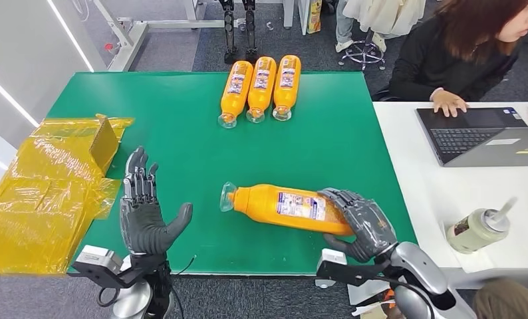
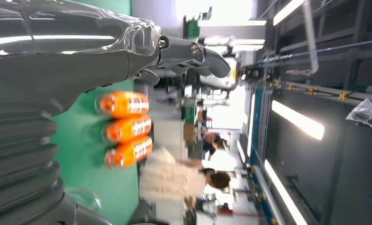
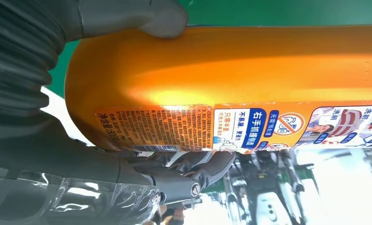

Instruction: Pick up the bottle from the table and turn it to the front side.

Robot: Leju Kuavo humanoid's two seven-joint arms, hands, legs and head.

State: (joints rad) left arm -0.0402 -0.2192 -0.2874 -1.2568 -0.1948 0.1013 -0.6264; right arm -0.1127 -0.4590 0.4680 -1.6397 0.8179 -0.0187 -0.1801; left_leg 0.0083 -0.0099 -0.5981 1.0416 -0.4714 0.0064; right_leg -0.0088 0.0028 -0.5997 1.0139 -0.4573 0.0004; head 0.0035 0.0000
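Note:
An orange bottle (image 1: 284,206) with a clear cap is held on its side above the front of the green table (image 1: 181,119), its cap pointing left. My right hand (image 1: 358,222) grips its base end, fingers over the top and thumb below. In the right wrist view the bottle (image 3: 249,79) shows its printed label, with the thumb (image 3: 142,16) pressed on one side and the dark fingers (image 3: 193,171) on the other. My left hand (image 1: 143,212) is raised over the table's front left, fingers spread, holding nothing.
Three more orange bottles (image 1: 260,90) lie side by side at the table's far edge, seen too in the left wrist view (image 2: 128,129). Cardboard wrapped in yellow tape covers the left side. A person (image 1: 461,53) sits at a white desk with a laptop (image 1: 481,133) and a cup (image 1: 481,229).

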